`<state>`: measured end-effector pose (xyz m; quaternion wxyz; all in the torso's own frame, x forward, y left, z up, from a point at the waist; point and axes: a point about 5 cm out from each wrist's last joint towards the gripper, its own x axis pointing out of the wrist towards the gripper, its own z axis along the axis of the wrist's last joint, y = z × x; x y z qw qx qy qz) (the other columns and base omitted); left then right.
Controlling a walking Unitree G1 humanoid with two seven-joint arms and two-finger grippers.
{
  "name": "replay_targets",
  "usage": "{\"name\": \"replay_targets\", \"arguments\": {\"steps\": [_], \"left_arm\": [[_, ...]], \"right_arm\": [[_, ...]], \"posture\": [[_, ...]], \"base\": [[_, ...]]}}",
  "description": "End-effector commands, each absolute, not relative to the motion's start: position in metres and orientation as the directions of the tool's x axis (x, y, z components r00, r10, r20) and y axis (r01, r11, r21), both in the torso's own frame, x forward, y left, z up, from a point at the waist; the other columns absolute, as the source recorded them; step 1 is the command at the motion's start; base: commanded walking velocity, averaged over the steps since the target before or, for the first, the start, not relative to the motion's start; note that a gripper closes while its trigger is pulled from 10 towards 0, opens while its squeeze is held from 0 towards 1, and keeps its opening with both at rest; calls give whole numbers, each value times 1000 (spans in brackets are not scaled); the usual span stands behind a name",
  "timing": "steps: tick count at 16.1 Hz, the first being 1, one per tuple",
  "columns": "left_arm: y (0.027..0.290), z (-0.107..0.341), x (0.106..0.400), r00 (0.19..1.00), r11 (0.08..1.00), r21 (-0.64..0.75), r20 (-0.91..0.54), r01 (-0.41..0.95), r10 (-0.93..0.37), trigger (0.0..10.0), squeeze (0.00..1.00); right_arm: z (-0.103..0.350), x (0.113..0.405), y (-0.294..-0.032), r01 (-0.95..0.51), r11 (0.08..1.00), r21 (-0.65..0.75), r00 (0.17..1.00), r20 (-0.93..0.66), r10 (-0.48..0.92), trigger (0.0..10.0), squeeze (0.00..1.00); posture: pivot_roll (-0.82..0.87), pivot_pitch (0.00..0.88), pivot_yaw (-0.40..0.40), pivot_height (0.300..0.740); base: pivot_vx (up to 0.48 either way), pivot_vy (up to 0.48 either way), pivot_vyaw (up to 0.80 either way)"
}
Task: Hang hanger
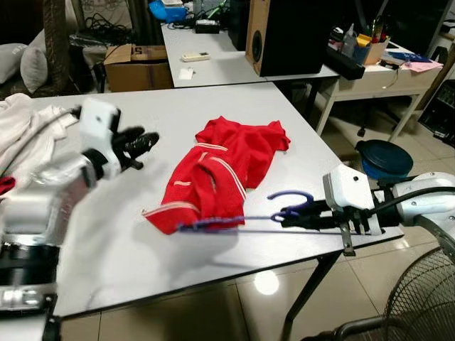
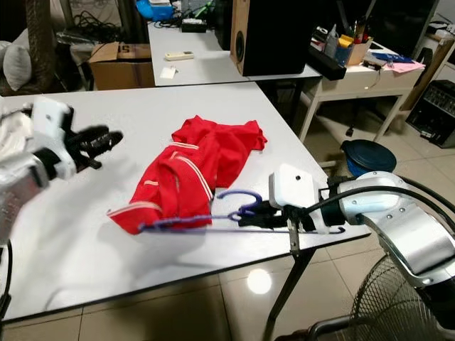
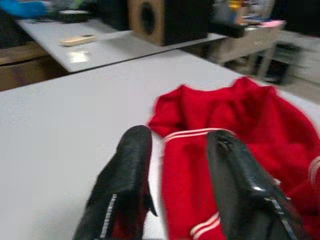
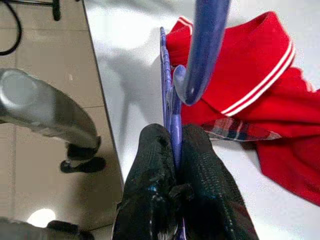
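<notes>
A red shirt (image 1: 224, 167) with white stripes lies crumpled in the middle of the grey table (image 1: 106, 234). A blue-purple hanger (image 1: 234, 222) lies at the shirt's near edge, one arm reaching across in front of the fabric, its hook (image 4: 204, 50) curving up. My right gripper (image 1: 288, 215) is shut on the hanger just below the hook, near the table's front right edge. My left gripper (image 1: 146, 144) hovers over the table left of the shirt, fingers (image 3: 127, 170) open and pointing at the red cloth.
White cloth (image 1: 25, 124) is heaped at the table's left edge. Behind stands a second table with a speaker (image 1: 288, 35) and a cardboard box (image 1: 135, 67). A blue bin (image 1: 384, 160) and a fan grille (image 1: 419, 298) stand on the floor at right.
</notes>
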<state>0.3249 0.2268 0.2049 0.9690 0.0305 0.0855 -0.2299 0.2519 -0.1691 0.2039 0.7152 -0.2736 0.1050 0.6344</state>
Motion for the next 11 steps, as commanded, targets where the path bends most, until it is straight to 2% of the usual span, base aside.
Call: {"name": "replay_targets", "arguments": {"steps": [1,4,5,6,7,9,11], "left_arm": [[231,198,327,874,887,90,-242,453,-422,10000,1000],[242,198,332,908,911,150,-239,385,-344,10000,1000],[244,198,332,910,914,145,-241,378,-338,10000,914],[248,198,331,913,918,147,-244,367,-326,10000,0],[255,200,330,922,924,162,-242,345,-302,10000,0],[251,203,324,912,911,148,-217,384,-349,10000,0],[243,204,318,885,885,121,-197,449,-422,10000,0]], "right_arm": [[215,250,-166,-968,3,-252,128,-485,865,10000,0],[233,246,-162,-976,-16,-217,70,-383,921,10000,0],[239,247,-162,-976,-12,-216,66,-350,934,10000,0],[243,252,-163,-972,26,-234,108,-345,932,10000,0],[245,266,-168,-936,94,-341,235,-400,886,10000,0],[252,279,-174,-887,166,-431,354,-403,844,10000,0],[266,280,-172,-876,214,-432,363,-297,883,10000,0]], "posture": [[34,0,-13,740],[32,0,-15,740],[32,0,-15,740],[32,0,-16,740],[25,0,-9,740],[21,0,-5,740],[19,0,0,740]], "base": [[0,0,0],[0,0,0],[0,0,0],[0,0,0],[0,0,0],[0,0,0],[0,0,0]]}}
